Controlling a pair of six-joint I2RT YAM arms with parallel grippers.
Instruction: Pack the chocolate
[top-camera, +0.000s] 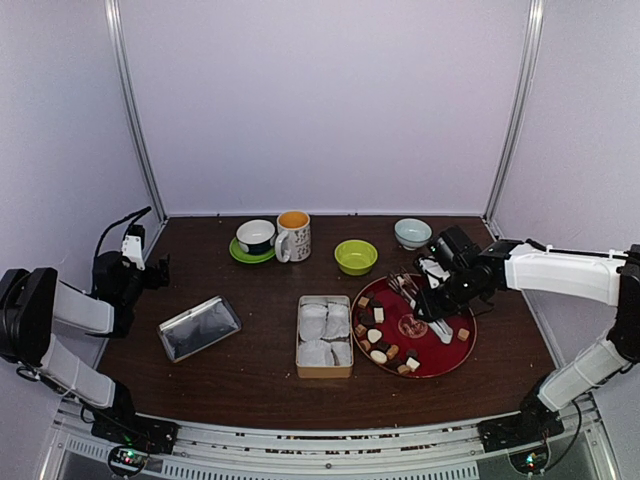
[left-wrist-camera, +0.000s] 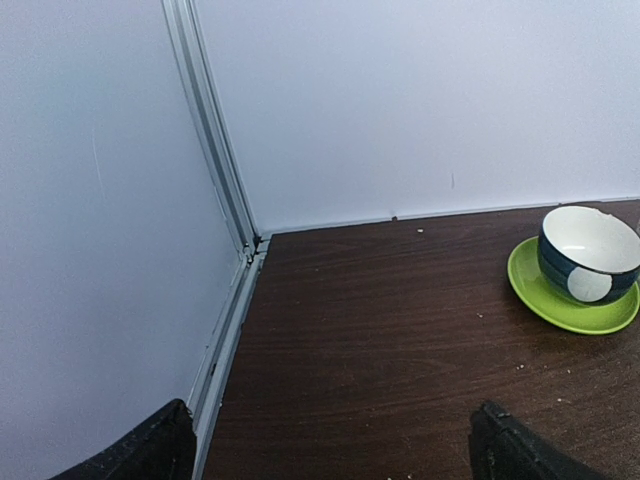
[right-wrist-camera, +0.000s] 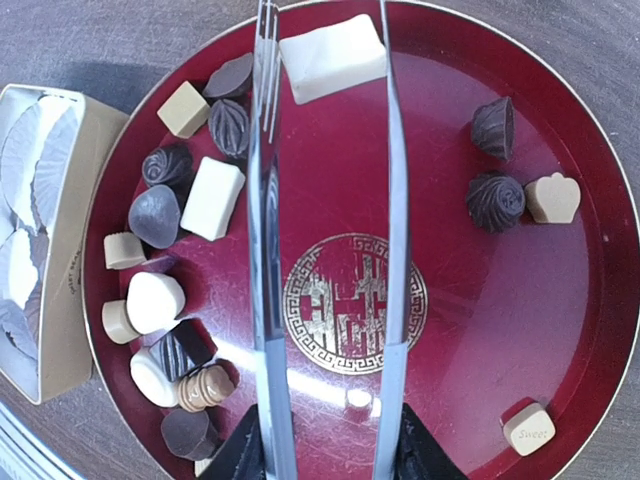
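Several chocolates (right-wrist-camera: 212, 197) in tan, dark brown and cream lie on a red round plate (right-wrist-camera: 470, 330), most along its left side; the plate also shows in the top view (top-camera: 440, 372). My right gripper (right-wrist-camera: 330, 450) is shut on silver tongs (right-wrist-camera: 265, 250), held above the plate. The open tong tips straddle a cream white block (right-wrist-camera: 332, 57) at the plate's far edge. A tan box (top-camera: 300, 340) lined with white paper liners (right-wrist-camera: 30, 150) stands left of the plate. My left gripper (left-wrist-camera: 335, 450) is open and empty over bare table at the far left (top-camera: 160, 268).
A tin lid (top-camera: 199, 327) lies left of the box. Along the back stand a blue-and-white cup on a green saucer (top-camera: 256, 238), a mug (top-camera: 293, 236), a green bowl (top-camera: 356, 257) and a pale bowl (top-camera: 412, 233). White walls close in the table.
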